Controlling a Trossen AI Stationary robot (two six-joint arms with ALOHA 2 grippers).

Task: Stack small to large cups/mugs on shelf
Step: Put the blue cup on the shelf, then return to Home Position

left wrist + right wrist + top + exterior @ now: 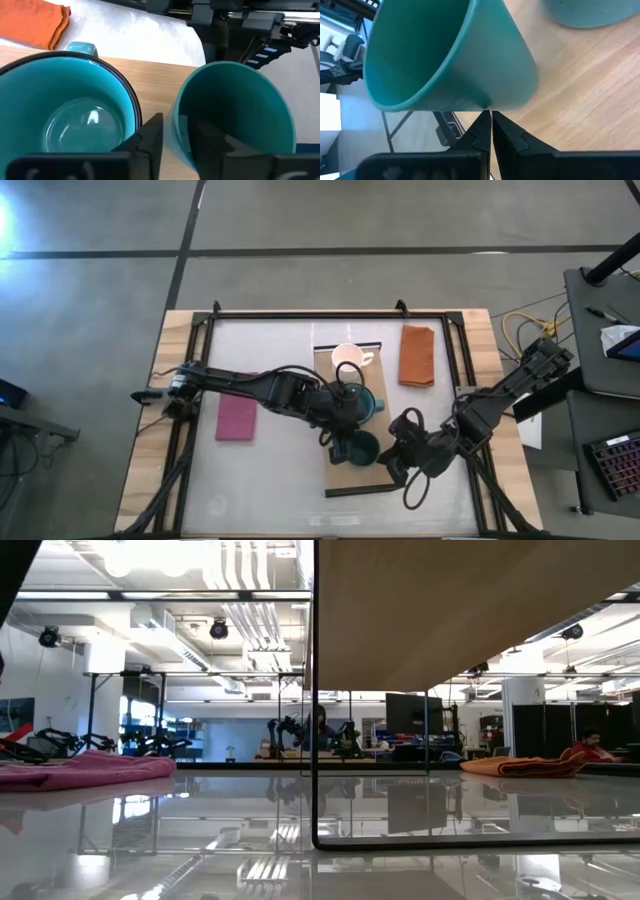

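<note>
The light-wood shelf (345, 480) stands in the middle of the table. On it are a small white mug (347, 358) at the far end, a wide teal mug (362, 402) in the middle, and the dark green tumbler (360, 448) toward the near end. My left gripper (343, 432) is slightly open around the tumbler's rim, right beside the teal mug (65, 100). My right gripper (392, 457) is shut, with its tips (490, 117) at the tumbler's outer wall (455, 55). The tumbler's base is hidden, so I cannot tell whether it stands on the shelf. My left gripper straddles the tumbler's rim on the side facing the teal mug (175, 125), with one finger (210, 142) inside the tumbler and one (152, 135) outside. The fingers come from above, slanting down. My right gripper's shut fingertips stand against the tumbler's wall low down (492, 102); I cannot tell whether they touch it.
A magenta cloth (237, 419) lies left of the shelf and an orange cloth (417, 355) at the far right. In the low view the shelf's underside (450, 610) sits raised on a thin black frame (315, 690). A black rail frame (330, 315) rims the table.
</note>
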